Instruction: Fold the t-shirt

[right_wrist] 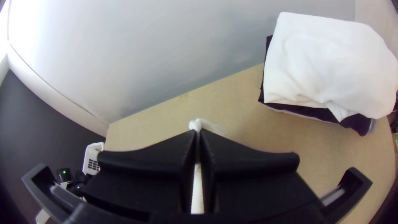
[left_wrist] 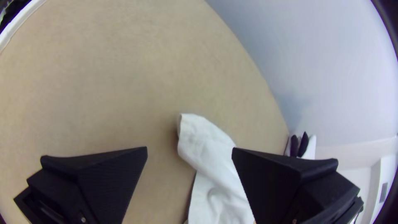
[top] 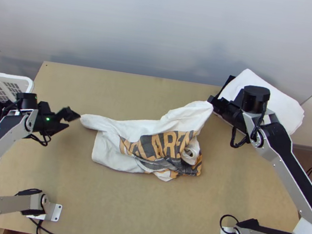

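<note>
I'm seeing the t-shirt's narrow end [top: 91, 121] lying just beyond the left claw [top: 74, 121], which is gaping empty, while the right claw [top: 211, 100] is pinching the opposite end.

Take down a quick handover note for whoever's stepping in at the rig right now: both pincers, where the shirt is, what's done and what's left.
Left pincer: open, just off the shirt's narrow end, holding nothing.
Right pincer: closed on a corner of the shirt, at the table's far right.
Shirt: white cloth t-shirt with orange-and-black print, mid-table, rumpled and bunched toward its right side.
Nearby: pile of white and dark cloth, far right corner.
Done: one corner gripped; no neat fold visible.
Left: probably grip the narrow end, spread the shirt flat, then fold it.
</note>
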You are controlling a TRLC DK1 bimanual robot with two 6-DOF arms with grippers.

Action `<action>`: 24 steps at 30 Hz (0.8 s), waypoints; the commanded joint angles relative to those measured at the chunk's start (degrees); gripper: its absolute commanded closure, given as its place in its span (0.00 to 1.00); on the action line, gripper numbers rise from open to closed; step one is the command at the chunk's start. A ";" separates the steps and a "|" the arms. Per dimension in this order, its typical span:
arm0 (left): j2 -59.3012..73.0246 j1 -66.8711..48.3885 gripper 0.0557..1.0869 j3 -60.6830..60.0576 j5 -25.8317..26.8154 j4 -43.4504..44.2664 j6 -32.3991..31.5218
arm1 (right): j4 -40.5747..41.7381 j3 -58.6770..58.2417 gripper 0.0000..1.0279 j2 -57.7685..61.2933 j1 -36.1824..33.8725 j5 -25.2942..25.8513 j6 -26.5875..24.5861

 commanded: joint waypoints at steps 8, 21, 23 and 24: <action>10.42 3.80 0.05 0.19 9.95 6.50 -20.82 | 2.17 -0.25 0.97 1.73 0.85 0.02 1.03; 11.30 0.29 0.05 -0.95 9.59 18.10 -24.24 | 2.52 0.02 0.97 2.87 0.85 0.11 1.03; 11.39 -0.33 0.05 -0.95 9.77 18.37 -24.16 | 2.52 0.10 0.97 2.87 0.85 0.11 1.11; 11.39 -0.68 0.05 -1.04 9.68 18.37 -23.98 | 2.52 0.10 0.97 2.96 0.85 0.11 1.03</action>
